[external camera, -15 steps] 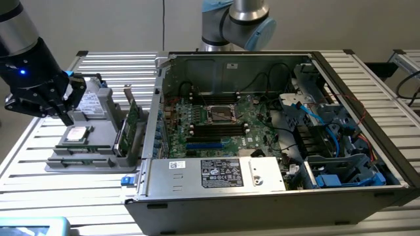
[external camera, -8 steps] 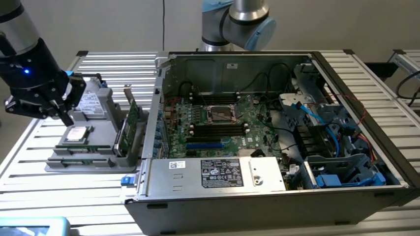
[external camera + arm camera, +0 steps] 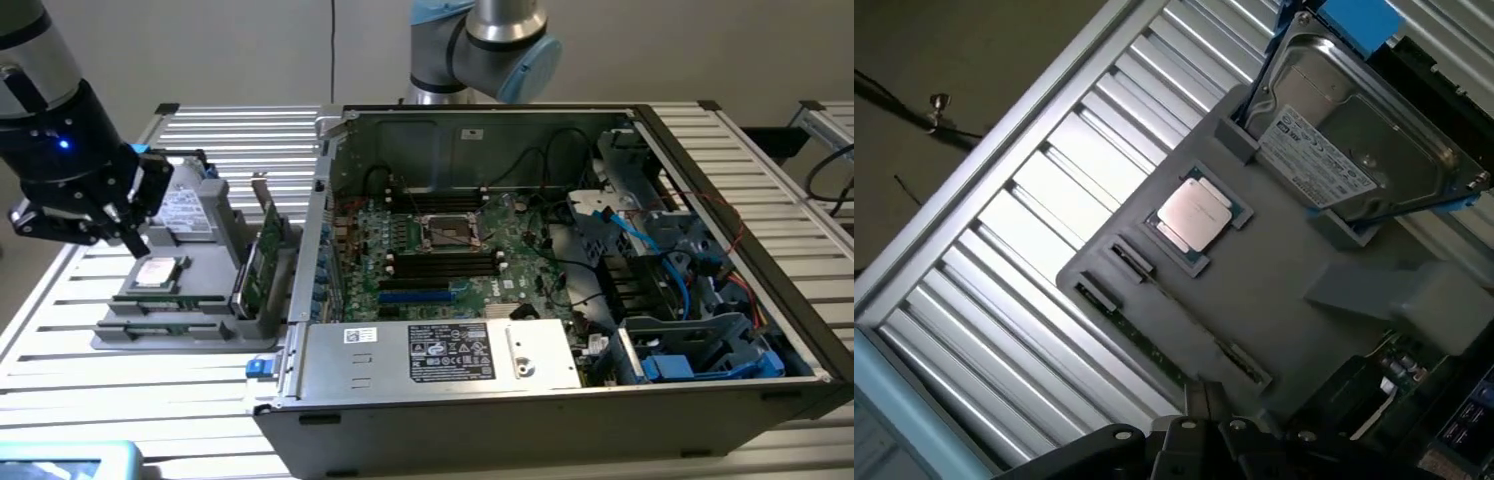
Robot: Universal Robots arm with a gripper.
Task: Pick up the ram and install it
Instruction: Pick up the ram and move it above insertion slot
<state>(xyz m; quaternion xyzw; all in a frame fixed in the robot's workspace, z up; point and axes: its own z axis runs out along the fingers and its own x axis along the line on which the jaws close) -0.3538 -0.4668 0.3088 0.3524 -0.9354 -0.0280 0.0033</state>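
In the exterior view, the gripper [image 3: 131, 236] hangs at the left of the frame, over the near end of a grey tray [image 3: 200, 322]. The tray sits on the slatted worktop [image 3: 80, 400] beside the open computer case [image 3: 561, 400]. It carries a processor chip [image 3: 158, 270], a hard drive [image 3: 187, 205] and an upright green card [image 3: 270, 240].

In the wrist view, the gripper [image 3: 1199, 400] sits at the bottom of the frame with its fingers pressed together and nothing between them. Just above it, the ram [image 3: 1142, 342] seems to be the thin greenish stick lying edge-up in a slot along the tray's [image 3: 1284, 290] lower-left side, though the angle makes that hard to confirm. The processor chip [image 3: 1194, 215] lies in the middle and the hard drive [image 3: 1354, 130] at the upper right.

The ram is probably light, stiff and thin, with breakable chips and contacts. Its flat faces look smooth, so it could slip. The safest hold is likely across its thickness near the middle of the exposed long edge.
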